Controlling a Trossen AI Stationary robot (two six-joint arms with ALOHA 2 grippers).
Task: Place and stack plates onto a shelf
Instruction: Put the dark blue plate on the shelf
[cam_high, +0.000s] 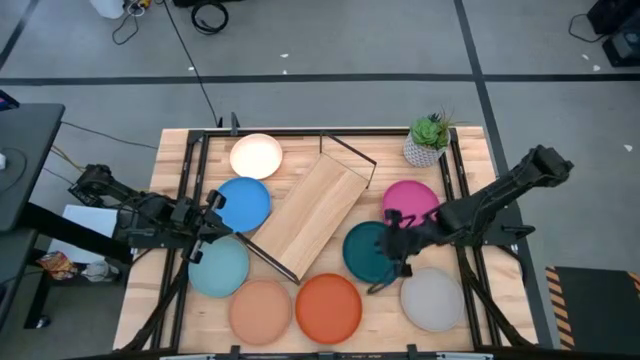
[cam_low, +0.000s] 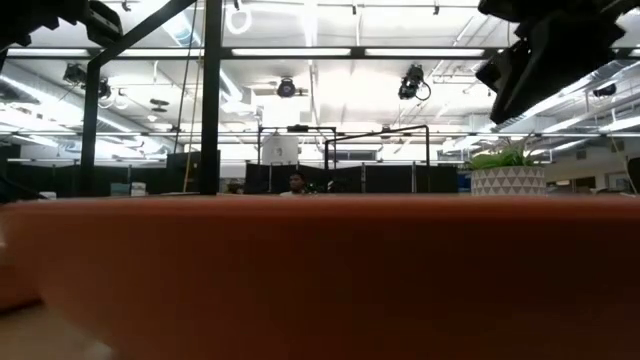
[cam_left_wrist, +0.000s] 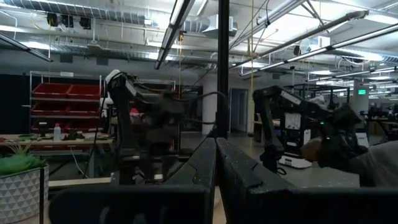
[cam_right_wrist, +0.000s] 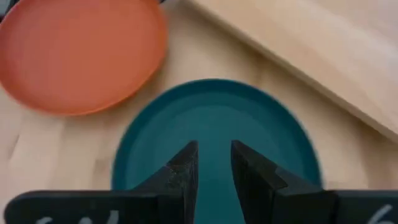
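Eight plates lie flat on the table around the shelf (cam_high: 315, 210), a light-wood board set slantwise at mid-table: cream (cam_high: 256, 156), blue (cam_high: 243, 203), light blue (cam_high: 219, 265), peach (cam_high: 260, 309), orange (cam_high: 328, 307), teal (cam_high: 362, 252), pink (cam_high: 410, 198) and grey (cam_high: 433, 298). My right gripper (cam_right_wrist: 214, 163) hovers over the teal plate (cam_right_wrist: 214, 118), pointing down at its inside, fingers open by a narrow gap. My left gripper (cam_high: 213, 212) is between the blue and light blue plates at their left. Its fingers (cam_left_wrist: 216, 163) are shut and point level across the room, with no plate between them.
A potted plant (cam_high: 428, 140) stands at the table's far right corner. Black frame bars run along the table's left and right sides. The orange plate's rim (cam_low: 320, 270) fills the low view. A thin wire frame (cam_high: 350, 155) sticks out at the shelf's far end.
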